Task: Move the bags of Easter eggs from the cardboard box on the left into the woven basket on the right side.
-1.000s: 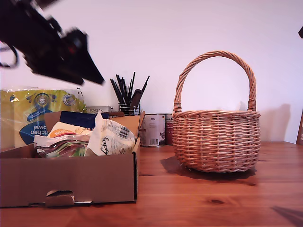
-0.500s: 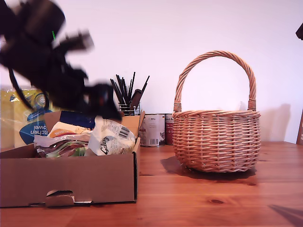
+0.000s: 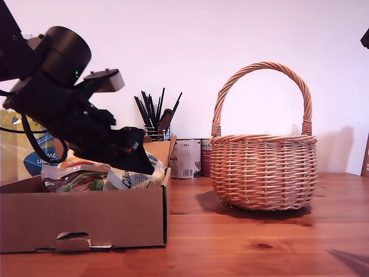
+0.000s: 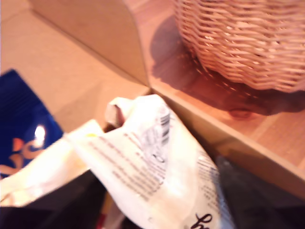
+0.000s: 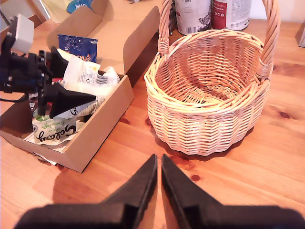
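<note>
The cardboard box (image 3: pixel 86 216) stands at the exterior view's left and holds several bags of Easter eggs. A cream Galaxy bag (image 3: pixel 135 179) (image 4: pixel 152 162) (image 5: pixel 88 76) stands up near the box's basket-side wall. A blue Terry's bag (image 5: pixel 78 47) (image 4: pixel 24 124) lies behind it. My first gripper (image 3: pixel 141 161) (image 5: pixel 66 81) is open, down in the box, with one finger on each side of the cream bag. The woven basket (image 3: pixel 263 167) (image 5: pixel 209 81) is empty. My second gripper (image 5: pixel 158 157) hovers shut above the table in front of the basket.
Two tins (image 3: pixel 187 158) and a wire pot of dark utensils (image 3: pixel 155 115) stand behind the box and the basket. A yellow-and-blue kitchen towel pack (image 3: pixel 23 150) sits behind the box. The box's raised flap (image 5: pixel 140 36) stands close to the basket.
My first arm has swung down from high above the box to the cream Galaxy bag. The bags, the box and the basket have stayed put.
</note>
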You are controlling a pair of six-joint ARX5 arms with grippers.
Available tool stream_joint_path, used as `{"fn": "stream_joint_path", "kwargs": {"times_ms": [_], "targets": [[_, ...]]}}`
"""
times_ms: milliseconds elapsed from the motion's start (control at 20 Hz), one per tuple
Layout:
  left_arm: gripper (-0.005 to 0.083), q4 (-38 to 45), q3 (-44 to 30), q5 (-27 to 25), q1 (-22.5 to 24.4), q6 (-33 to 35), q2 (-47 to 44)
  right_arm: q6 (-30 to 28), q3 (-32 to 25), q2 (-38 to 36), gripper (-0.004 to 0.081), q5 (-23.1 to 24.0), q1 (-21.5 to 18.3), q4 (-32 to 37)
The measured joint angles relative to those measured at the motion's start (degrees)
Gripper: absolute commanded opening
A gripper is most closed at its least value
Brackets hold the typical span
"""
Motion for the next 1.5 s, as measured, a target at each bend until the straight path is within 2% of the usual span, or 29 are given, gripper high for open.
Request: {"fn": "stream_joint_path", "kwargs": {"times_ms": [250,400,750,900,1150,1350,1500], "targets": [[0.0107,0.2,0.0,0.7,0.1,-0.1,0.0,0.0,0.0,0.0,-0.0013,0.0,0.0,0.2],[0.0033,0.5,0.0,1.1,0.1,-0.1,0.0,0.0,0.0,0.0,-0.0013,0.0,0.0,0.2],[-0.0021,-1.8,1.5,1.6,0.0,-0.3,-0.3,0.0,0.0,0.0,-0.0013,0.0,0.0,0.2],[-0.0021,-8.9,3.5,1.7,0.0,-0.4,-3.6,0.0,0.0,0.0,-0.0013,0.0,0.0,0.2],[-0.0021,-18.8,7.4,2.1,0.0,-0.3,-14.3,0.0,0.0,0.0,-0.0013,0.0,0.0,0.4],[-0.0021,-21.9,7.8,6.2,-0.1,-0.6,-20.2,0.0,0.0,0.0,-0.0013,0.0,0.0,0.4],[-0.0021,-21.4,7.8,9.3,-2.1,-1.2,-22.1,0.0,0.0,0.0,-0.0013,0.0,0.0,0.2]]}}
